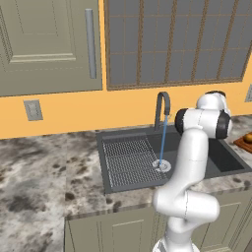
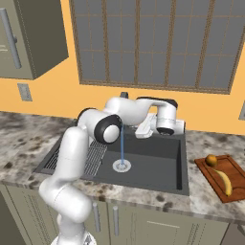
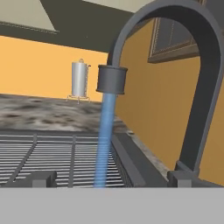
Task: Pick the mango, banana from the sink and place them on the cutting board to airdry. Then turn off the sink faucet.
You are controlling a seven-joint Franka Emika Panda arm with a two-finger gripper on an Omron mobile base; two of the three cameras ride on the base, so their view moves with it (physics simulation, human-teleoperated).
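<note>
The mango [image 2: 211,160] and the banana [image 2: 224,182] lie on the cutting board [image 2: 235,168], on the counter to the right of the sink [image 2: 158,165], the mango nearer the wall. The faucet [image 3: 175,52] runs, a blue stream [image 2: 122,143] falling to the round drain [image 2: 121,166]. The gripper [image 3: 109,177] hangs close by the faucet over the back of the sink, fingertips [image 3: 43,178] spread wide and holding nothing.

Orange wall [image 1: 74,110], gridded window [image 2: 153,43]
</note>
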